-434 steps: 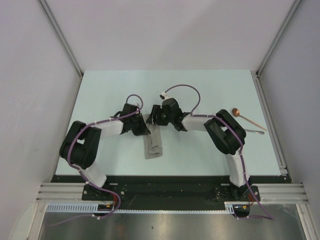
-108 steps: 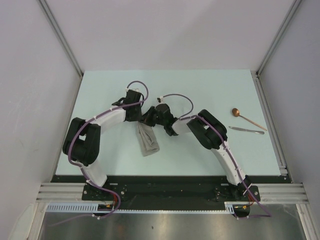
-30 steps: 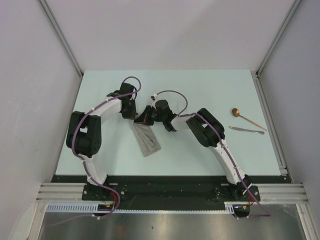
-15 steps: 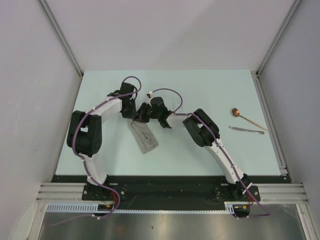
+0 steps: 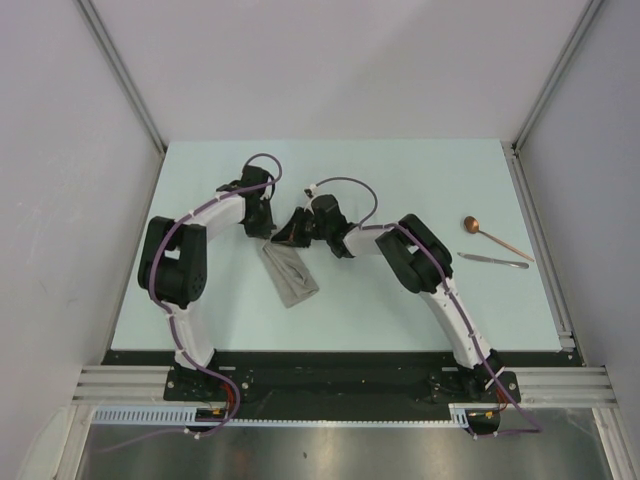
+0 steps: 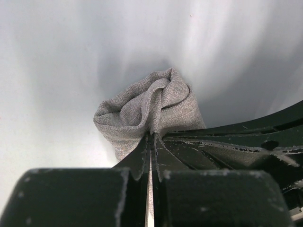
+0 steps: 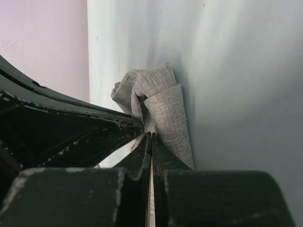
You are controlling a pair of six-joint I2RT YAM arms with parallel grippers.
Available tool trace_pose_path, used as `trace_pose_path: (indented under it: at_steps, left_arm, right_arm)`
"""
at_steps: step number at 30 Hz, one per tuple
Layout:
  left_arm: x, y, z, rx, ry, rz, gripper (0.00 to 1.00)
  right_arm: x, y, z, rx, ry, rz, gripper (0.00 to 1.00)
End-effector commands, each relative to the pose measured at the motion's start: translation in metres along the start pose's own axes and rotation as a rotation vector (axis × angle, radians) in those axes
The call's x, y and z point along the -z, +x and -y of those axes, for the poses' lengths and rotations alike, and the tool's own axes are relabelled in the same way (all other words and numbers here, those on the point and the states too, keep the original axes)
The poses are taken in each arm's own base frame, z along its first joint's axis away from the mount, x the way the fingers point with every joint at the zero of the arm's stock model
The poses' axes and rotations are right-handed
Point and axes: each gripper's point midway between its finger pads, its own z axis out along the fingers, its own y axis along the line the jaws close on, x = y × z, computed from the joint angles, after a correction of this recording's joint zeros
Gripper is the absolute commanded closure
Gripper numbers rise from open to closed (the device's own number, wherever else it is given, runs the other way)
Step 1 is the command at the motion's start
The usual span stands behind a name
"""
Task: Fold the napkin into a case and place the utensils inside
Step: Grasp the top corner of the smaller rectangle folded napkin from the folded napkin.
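The grey-beige napkin (image 5: 291, 274) lies as a narrow folded strip on the table, its far end slanted to the left. Both grippers meet at that far end. My left gripper (image 5: 264, 232) is shut on a bunched fold of napkin (image 6: 150, 106), seen just past its tips (image 6: 151, 137). My right gripper (image 5: 292, 236) is also shut, pinching the cloth (image 7: 161, 106) at its tips (image 7: 151, 135). The two grippers sit side by side, almost touching. The utensils lie far right: a copper spoon (image 5: 488, 234) and a thin silvery piece (image 5: 493, 261).
The pale table (image 5: 400, 180) is walled by grey panels on three sides. A metal rail (image 5: 540, 240) runs along its right edge. In the left wrist view the right gripper's black fingers (image 6: 236, 142) cross at the right.
Both grippers are now pinched on the napkin's far end. The right gripper swung slightly left, then back. The strip now lies flatter, and the left arm's elbow has shifted a little right.
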Motion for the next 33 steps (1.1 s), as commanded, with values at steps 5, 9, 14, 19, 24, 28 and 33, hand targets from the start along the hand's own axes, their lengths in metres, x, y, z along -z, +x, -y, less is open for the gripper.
trace_pose_path:
  at_steps: [5,9,14,19,24,28,33]
  left_arm:
    - [0.005,-0.002,0.007,0.017,0.038,0.006,1.0]
    - [0.007,0.0,0.009,0.023,0.049,0.004,1.0]
    - [0.004,0.005,0.009,0.038,0.056,-0.007,1.0]
    - [-0.003,0.009,0.008,0.047,0.052,-0.017,1.0]
    - [-0.003,0.006,0.006,0.054,0.047,-0.009,1.0]
    - [-0.002,0.003,0.002,0.062,0.042,-0.004,1.0]
    - [-0.002,0.001,0.002,0.06,0.049,-0.004,1.0]
  right_arm:
    - [0.019,-0.007,-0.008,0.091,0.042,-0.008,1.0]
    - [0.008,0.012,0.009,0.089,0.081,-0.028,1.0]
    - [-0.017,0.031,0.023,0.089,0.139,-0.051,1.0]
    - [-0.036,0.039,0.027,0.092,0.17,-0.059,1.0]
    - [-0.025,0.039,0.017,0.125,0.154,-0.061,1.0]
    - [-0.006,0.032,-0.004,0.149,0.109,-0.065,1.0]
    - [0.016,0.017,-0.043,0.214,0.062,-0.057,1.0]
